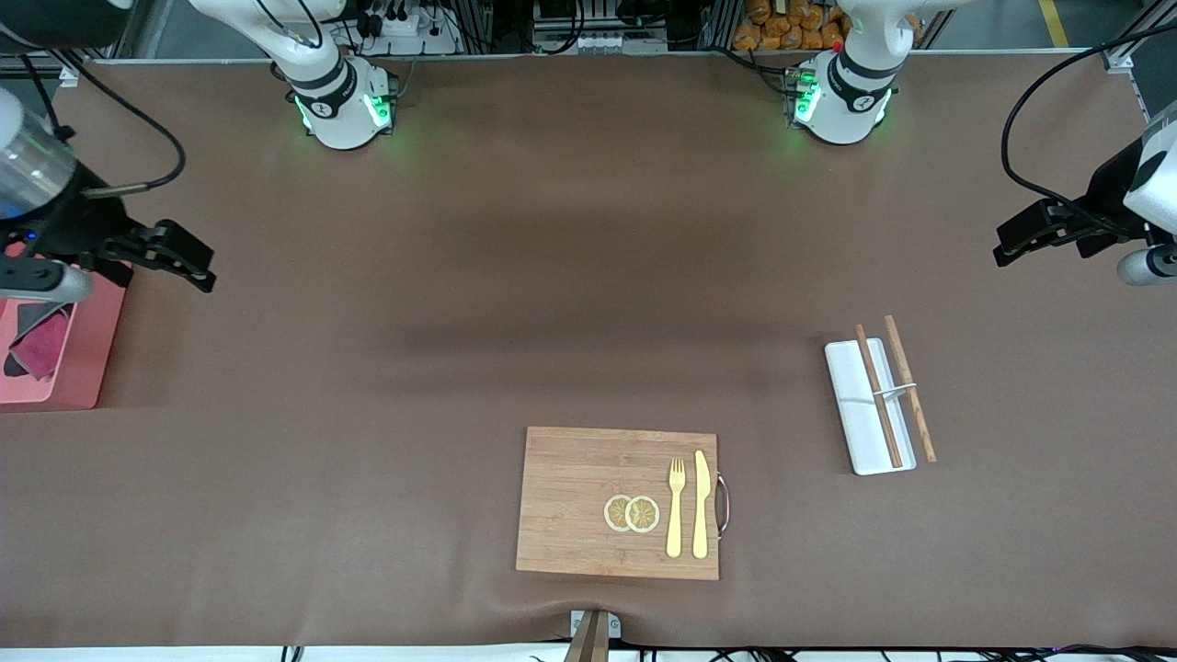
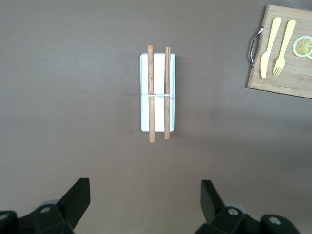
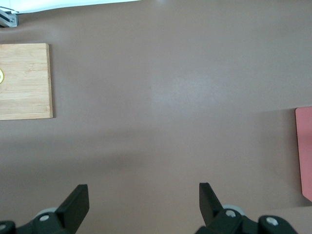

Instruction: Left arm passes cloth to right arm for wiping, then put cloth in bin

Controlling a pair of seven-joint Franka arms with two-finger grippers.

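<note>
The cloth, dark grey and crimson, lies crumpled in the salmon-pink bin at the right arm's end of the table. My right gripper is open and empty, up in the air over the brown mat just beside the bin. In the right wrist view the gripper is open over bare mat, with the bin's edge and part of the wooden board showing. My left gripper is open and empty, in the air at the left arm's end of the table. The left wrist view shows it open over the mat, with the white tray and the wooden board in sight.
A wooden board with a yellow fork, a knife and lemon slices lies near the front camera. A white tray carrying two wooden chopsticks lies toward the left arm's end of the table; it also shows in the left wrist view.
</note>
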